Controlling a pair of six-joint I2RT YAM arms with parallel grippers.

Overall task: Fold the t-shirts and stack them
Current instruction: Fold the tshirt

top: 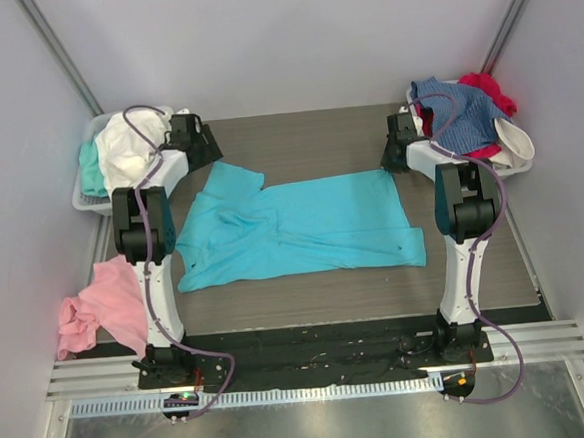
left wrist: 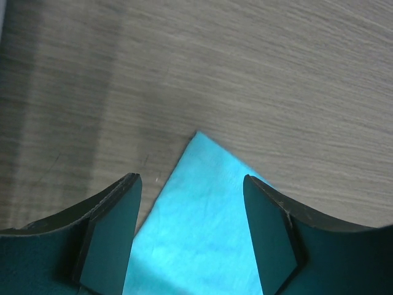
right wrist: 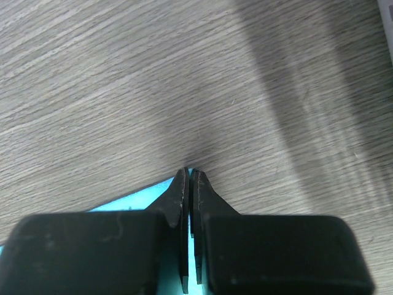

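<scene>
A bright turquoise t-shirt [top: 303, 228] lies spread flat on the wooden table, a sleeve pointing to the back left. My left gripper [top: 205, 145] hovers open over that sleeve's corner [left wrist: 202, 215], which shows between the two fingers [left wrist: 116, 233] without touching them. My right gripper [top: 396, 157] is at the shirt's back right corner, its jaws [right wrist: 190, 172] pressed together with a thin strip of turquoise cloth [right wrist: 129, 200] caught between them.
A pale grey tray [top: 82, 199] at the back left holds white [top: 131, 145] and mint [top: 91, 168] tees. Another tray [top: 438, 159] at the back right holds denim-blue [top: 460, 117], red [top: 489, 90] and white ones. A pink tee [top: 103, 307] hangs over the left front edge.
</scene>
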